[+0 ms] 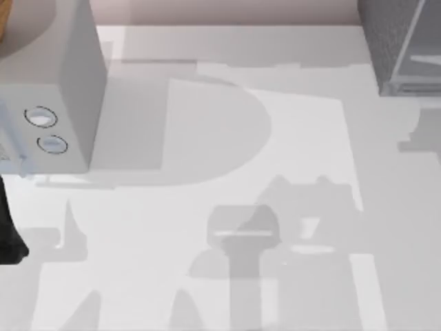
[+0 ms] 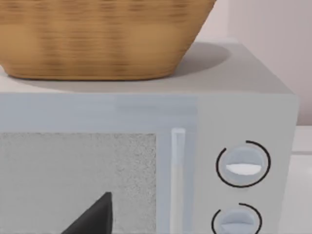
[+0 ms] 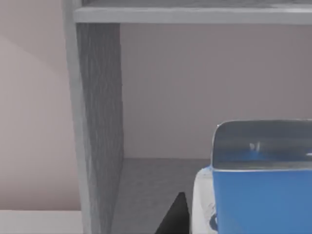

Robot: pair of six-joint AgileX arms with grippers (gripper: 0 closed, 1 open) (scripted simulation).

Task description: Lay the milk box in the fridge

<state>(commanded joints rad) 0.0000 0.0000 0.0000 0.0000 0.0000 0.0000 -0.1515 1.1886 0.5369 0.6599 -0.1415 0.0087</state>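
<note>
The milk box (image 3: 263,195), a blue carton with a white side, fills the near corner of the right wrist view. My right gripper (image 3: 248,228) is shut on it, with one dark fingertip (image 3: 176,217) against its white side. The carton hangs just in front of the fridge's open compartment. The fridge (image 3: 100,122) shows a speckled grey side wall, a pale back panel and a shelf above. From above, the fridge (image 1: 396,48) stands at the table's far right corner. My left arm (image 1: 10,234) is parked at the left edge.
A light-grey appliance with two round dials (image 1: 62,103) stands at the far left. In the left wrist view its front (image 2: 243,163) is close, and a wicker basket (image 2: 97,39) sits on top of it. The white table (image 1: 227,172) carries only shadows.
</note>
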